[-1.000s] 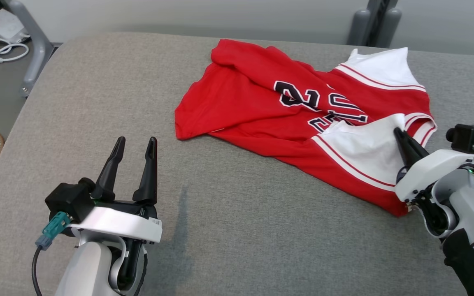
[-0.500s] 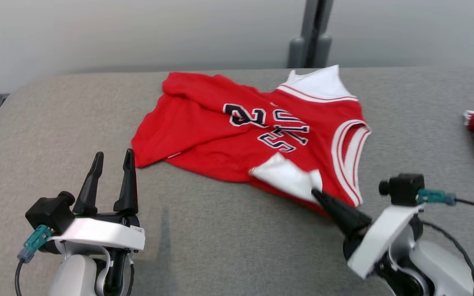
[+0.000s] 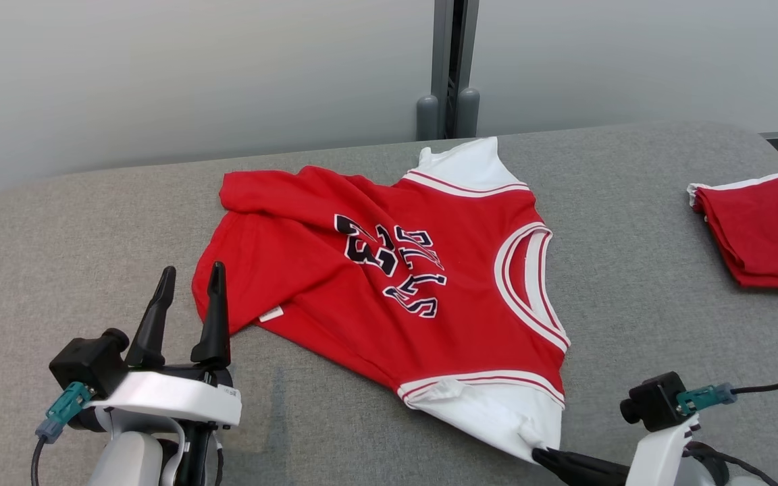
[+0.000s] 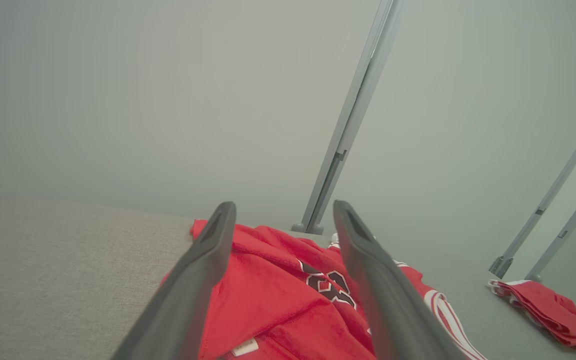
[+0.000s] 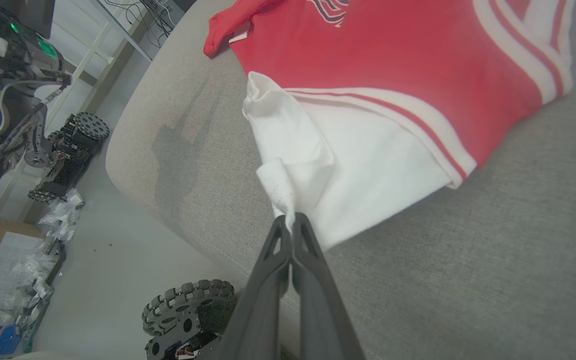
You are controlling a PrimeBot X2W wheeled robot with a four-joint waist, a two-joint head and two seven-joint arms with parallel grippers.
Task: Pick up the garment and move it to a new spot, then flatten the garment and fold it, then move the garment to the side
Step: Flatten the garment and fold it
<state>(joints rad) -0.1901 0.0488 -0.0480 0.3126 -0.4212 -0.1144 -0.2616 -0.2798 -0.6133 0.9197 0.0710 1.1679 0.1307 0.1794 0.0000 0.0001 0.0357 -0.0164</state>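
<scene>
Grey woven fabric is covering the worktop (image 3: 92,236), and the red basketball jersey (image 3: 456,324) is lying spread across its middle, number side up (wrinkled along its left part). A second red garment (image 3: 760,233) is sitting folded near the right edge, well apart. The right gripper (image 3: 541,455) is pinching the jersey's white near corner between clenched fingers, close to the worktop's front edge. The left gripper (image 3: 193,270) is hovering just beside the jersey's left hem, fingers spread, grasping nothing.
</scene>
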